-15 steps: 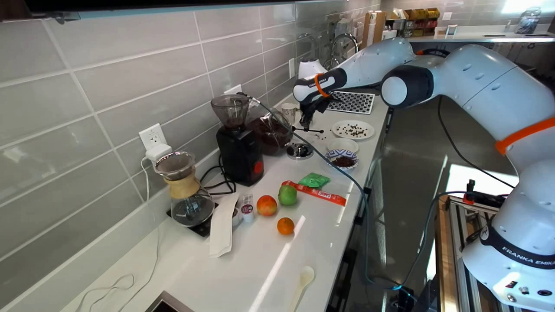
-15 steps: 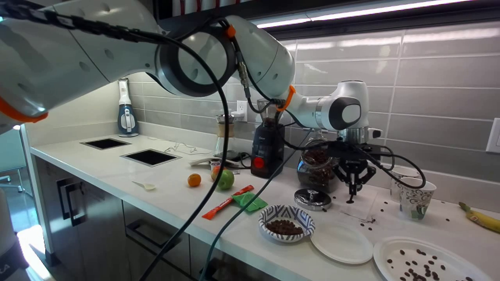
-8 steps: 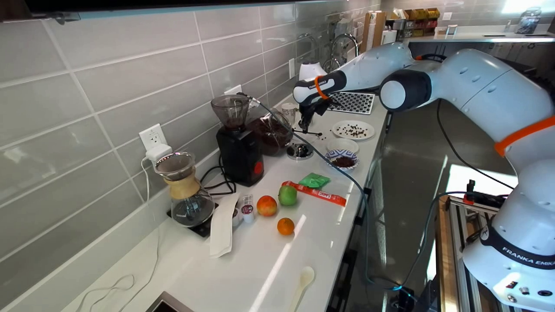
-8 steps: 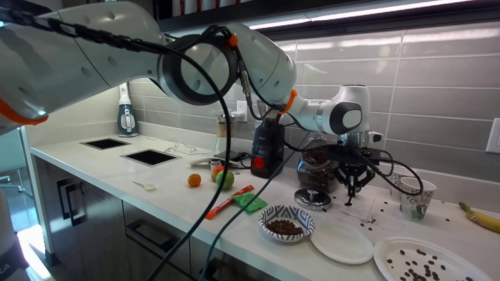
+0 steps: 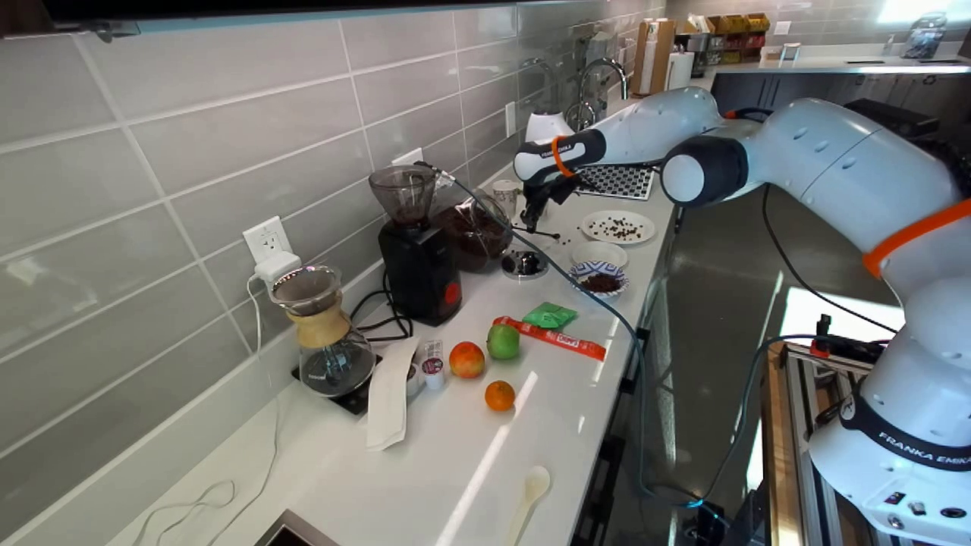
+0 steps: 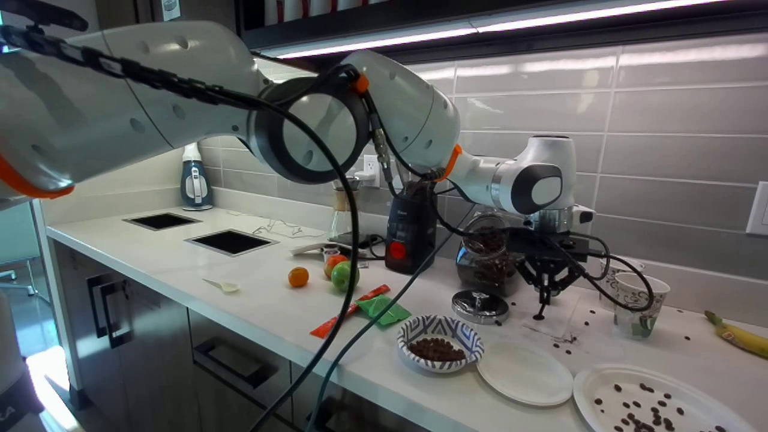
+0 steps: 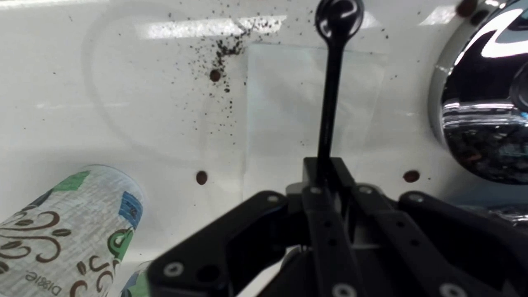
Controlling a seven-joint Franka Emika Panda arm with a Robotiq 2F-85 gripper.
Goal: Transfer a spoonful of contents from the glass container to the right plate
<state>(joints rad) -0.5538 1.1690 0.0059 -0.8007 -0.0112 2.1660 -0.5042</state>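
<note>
Arm (image 6: 408, 108) lower than before, claw (image 7: 325, 169) tight on black spoon (image 7: 332, 82)

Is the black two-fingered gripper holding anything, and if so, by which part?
Yes: a slim glossy black spoon, held by its handle in the gripper, its rounded end sticking out.

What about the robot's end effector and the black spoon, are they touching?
Touching: in the wrist view, the end effector is shut on the black spoon, gripping its handle.
</note>
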